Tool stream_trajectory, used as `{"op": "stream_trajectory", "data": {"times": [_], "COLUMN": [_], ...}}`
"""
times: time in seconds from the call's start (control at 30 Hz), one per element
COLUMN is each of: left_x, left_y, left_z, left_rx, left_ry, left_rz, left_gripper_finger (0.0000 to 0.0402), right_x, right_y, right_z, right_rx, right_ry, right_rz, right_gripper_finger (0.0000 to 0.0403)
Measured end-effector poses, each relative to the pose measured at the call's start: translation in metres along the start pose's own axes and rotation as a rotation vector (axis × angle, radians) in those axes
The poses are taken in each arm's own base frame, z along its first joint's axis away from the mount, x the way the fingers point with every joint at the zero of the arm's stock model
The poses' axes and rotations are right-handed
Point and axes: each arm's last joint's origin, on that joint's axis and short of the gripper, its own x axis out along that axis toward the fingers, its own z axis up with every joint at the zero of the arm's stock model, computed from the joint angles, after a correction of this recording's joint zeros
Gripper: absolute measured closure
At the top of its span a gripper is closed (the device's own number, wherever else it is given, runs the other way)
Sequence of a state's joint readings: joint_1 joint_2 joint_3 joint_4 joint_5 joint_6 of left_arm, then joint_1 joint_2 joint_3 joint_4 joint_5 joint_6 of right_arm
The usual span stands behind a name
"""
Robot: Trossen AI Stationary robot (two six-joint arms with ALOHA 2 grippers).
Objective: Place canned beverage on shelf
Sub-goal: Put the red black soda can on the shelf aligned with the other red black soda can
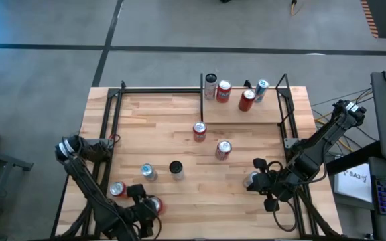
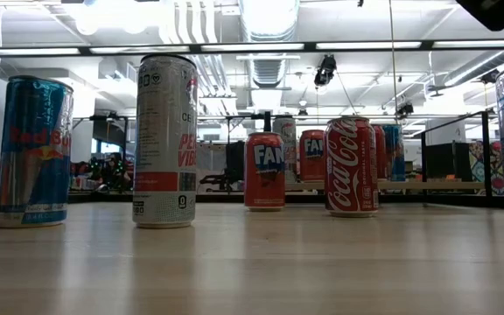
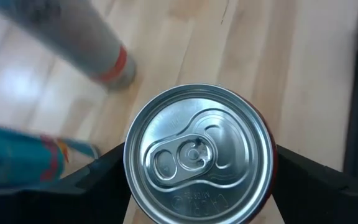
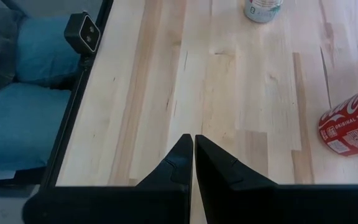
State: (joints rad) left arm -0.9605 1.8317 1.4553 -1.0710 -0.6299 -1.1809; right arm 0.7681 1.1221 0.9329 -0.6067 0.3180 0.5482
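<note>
The left gripper is positioned at the near-left part of the tabletop, holding a red can lifted off the tabletop. In the left wrist view the can's silver lid fills the space between the two dark fingers, one on each side. A second red can stands just beside this one. A blue-and-silver Red Bull can and a black-topped can stand between this can and the shelf.

The shelf occupies the far-right corner of the tabletop, well apart from the can in the left gripper. It carries four cans: a dark-topped silver can, two red cans and a blue-and-silver can.

Two further red cans, a Fanta and a Coca-Cola, stand on the tabletop just in front of the shelf.

The right gripper waits at the near-right part of the tabletop, its fingers pressed together on nothing.
</note>
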Motion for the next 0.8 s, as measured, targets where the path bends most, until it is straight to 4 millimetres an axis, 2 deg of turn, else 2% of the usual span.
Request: {"op": "stream_trajectory", "data": {"times": [0.1,0.3,0.43,0.6,0.8], "left_x": [-0.013,-0.042,-0.054,-0.055,-0.044], "left_y": [-0.001,0.008,0.016,0.036,0.069], "left_z": [0.017,0.065,0.097,0.136,0.178], "left_rx": [0.042,0.149,0.262,0.391,0.512], "left_ry": [-0.045,-0.137,-0.196,-0.222,-0.204], "left_rz": [-0.003,-0.003,-0.001,0.036,0.077], "left_gripper_finger": [0.0107,0.0107,0.0107,0.0107,0.0107], "right_x": [0.000,0.000,-0.001,-0.001,-0.005], "right_y": [0.000,0.003,0.005,0.007,0.006], "right_z": [0.001,0.005,0.009,0.012,0.014], "right_rx": [-0.009,-0.058,-0.120,-0.180,-0.215], "right_ry": [-0.006,-0.047,-0.091,-0.124,-0.149], "right_rz": [0.004,0.027,0.048,0.060,0.068], "right_gripper_finger": [0.0394,0.0394,0.0394,0.0394,0.0394]}}
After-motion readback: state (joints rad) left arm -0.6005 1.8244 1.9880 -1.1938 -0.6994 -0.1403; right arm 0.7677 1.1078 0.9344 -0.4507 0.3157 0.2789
